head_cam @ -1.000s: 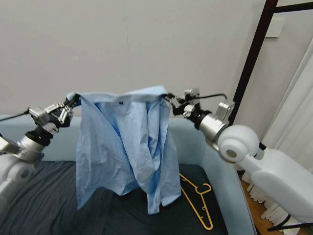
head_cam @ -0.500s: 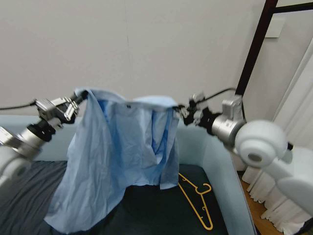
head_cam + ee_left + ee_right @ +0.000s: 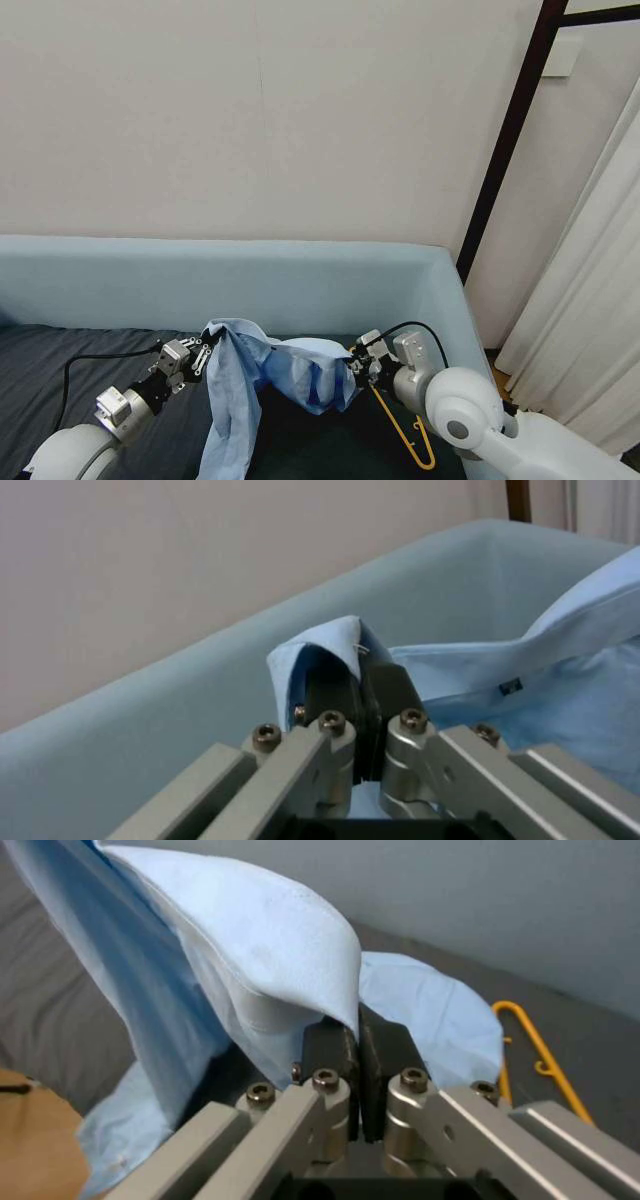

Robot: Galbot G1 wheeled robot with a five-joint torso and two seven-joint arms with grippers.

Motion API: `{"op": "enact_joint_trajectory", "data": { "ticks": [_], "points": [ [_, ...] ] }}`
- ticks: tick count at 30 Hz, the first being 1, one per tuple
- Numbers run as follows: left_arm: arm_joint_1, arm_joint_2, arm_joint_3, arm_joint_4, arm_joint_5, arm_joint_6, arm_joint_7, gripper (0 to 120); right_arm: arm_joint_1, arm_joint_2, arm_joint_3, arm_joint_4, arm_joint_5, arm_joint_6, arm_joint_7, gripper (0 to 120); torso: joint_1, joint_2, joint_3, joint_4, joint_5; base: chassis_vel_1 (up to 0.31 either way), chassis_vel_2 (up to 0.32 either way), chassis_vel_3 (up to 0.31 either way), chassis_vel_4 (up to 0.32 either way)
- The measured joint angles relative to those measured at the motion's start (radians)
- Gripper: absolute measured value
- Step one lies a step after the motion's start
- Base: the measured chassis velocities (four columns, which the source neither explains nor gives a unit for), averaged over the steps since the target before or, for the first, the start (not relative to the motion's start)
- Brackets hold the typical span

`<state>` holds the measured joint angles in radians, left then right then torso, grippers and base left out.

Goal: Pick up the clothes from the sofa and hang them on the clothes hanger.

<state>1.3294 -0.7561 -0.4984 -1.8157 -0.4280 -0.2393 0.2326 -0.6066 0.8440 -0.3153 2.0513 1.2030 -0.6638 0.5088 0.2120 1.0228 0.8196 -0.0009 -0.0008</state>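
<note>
Limp blue shirt (image 3: 300, 368) slung low between both grippers over the sofa (image 3: 300, 285).
Head view: left gripper (image 3: 203, 350) and right gripper (image 3: 352, 368) each pinch a top edge; thin, light cloth, likely to sag and slip. Left wrist: jaws closed on a folded edge. Right wrist: jaws clamped on cloth, thin rigid yellow hanger (image 3: 530, 1042) nearby.

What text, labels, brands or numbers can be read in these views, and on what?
No readable text anywhere.
On the blue shirt, a small dark tag: too small to read.
A white wall plate: blank.
The left gripper and right gripper, both shut on the blue shirt over the sofa: no markings visible.
</note>
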Motion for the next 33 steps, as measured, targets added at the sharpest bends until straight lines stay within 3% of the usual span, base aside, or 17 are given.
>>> {"op": "enact_joint_trajectory", "data": {
  "ticks": [9,16,19,21,25,33],
  "points": [
    [-0.052,0.006,0.000,0.075,-0.002,-0.010,0.008,0,-0.098,-0.055,0.040,-0.013,0.053,-0.060,0.090,34,0.000,0.000,0.000,-0.0006,0.0001,0.000,0.000,0.000,0.000],
    [-0.065,0.017,0.003,0.082,-0.011,-0.013,0.011,0,-0.184,-0.092,0.095,-0.068,-0.016,-0.070,0.031,54,0.000,0.000,0.000,-0.0007,0.0002,0.000,0.000,0.000,0.000],
    [-0.066,0.025,0.005,0.075,-0.018,-0.013,0.016,0,-0.191,-0.093,0.115,-0.132,-0.041,-0.070,0.001,73,0.000,0.000,0.000,-0.0005,-0.0001,0.000,0.000,0.000,0.000],
    [-0.066,0.029,0.006,0.068,-0.022,-0.014,0.018,0,-0.182,-0.086,0.116,-0.174,-0.060,-0.070,-0.014,76,0.000,0.000,0.000,-0.0004,0.0000,0.000,0.000,0.000,0.000],
    [-0.059,0.042,0.008,0.020,-0.051,-0.027,0.022,0,-0.134,-0.010,0.126,-0.445,-0.185,-0.070,-0.155,95,0.000,0.000,0.000,-0.0003,-0.0001,0.000,0.000,0.000,0.000],
    [-0.062,0.062,0.012,0.002,-0.061,-0.041,0.023,0,-0.135,0.134,0.179,-0.647,-0.221,-0.061,-0.194,100,0.000,0.000,0.000,-0.0002,0.0000,0.000,0.000,0.000,0.000]
  ]
}}
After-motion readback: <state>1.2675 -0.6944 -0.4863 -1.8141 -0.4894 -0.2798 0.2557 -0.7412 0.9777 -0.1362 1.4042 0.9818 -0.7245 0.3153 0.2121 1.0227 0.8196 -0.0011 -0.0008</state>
